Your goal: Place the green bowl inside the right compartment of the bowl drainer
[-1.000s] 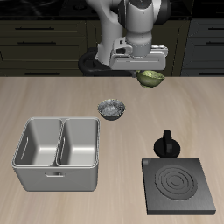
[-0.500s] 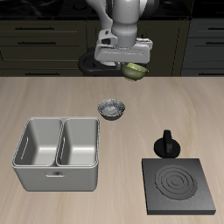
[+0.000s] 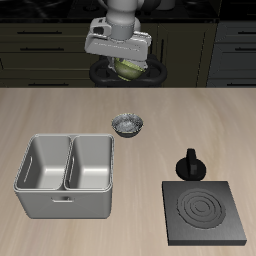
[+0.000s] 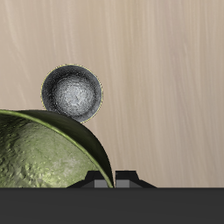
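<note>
My gripper [image 3: 128, 66] hangs high above the back of the table, shut on the green bowl [image 3: 128, 69], which shows tilted below the hand. In the wrist view the green bowl [image 4: 44, 153] fills the near foreground, its mottled olive inside and rim close to the camera. The bowl drainer [image 3: 66, 176], a light-grey metal container with two deep square bins, stands near the table's front edge, well forward of the gripper. It is out of the wrist view.
A small grey-and-white patterned bowl [image 3: 128, 125] [image 4: 72, 91] sits on the table between the gripper and the drainer. A black stove plate [image 3: 204, 212] lies near the front edge, with a black knobbed object [image 3: 190, 165] just behind it.
The gripper has risen and moved sideways across the back of the table with the green bowl, towards the drainer's side. Nothing on the table has moved.
</note>
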Controlling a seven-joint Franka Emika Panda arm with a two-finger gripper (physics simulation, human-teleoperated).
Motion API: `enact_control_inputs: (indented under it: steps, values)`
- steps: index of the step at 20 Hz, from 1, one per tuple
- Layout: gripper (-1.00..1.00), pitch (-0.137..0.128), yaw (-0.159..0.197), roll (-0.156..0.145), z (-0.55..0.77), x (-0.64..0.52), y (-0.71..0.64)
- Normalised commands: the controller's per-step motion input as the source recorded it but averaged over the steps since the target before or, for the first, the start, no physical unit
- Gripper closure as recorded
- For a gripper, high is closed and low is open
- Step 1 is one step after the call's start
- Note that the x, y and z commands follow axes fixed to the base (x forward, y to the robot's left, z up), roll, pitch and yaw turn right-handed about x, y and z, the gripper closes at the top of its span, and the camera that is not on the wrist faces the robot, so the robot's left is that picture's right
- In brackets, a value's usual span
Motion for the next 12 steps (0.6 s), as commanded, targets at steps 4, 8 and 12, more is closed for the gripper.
enact_control_inputs:
  steps: [4,8,12]
  values:
    - [1.00,-0.017,0.045,0.007,0.14,-0.12,-0.32]
    - [1.00,0.027,0.013,-0.016,0.02,-0.11,-0.37]
    - [1.00,0.017,0.000,0.022,0.01,-0.01,-0.36]
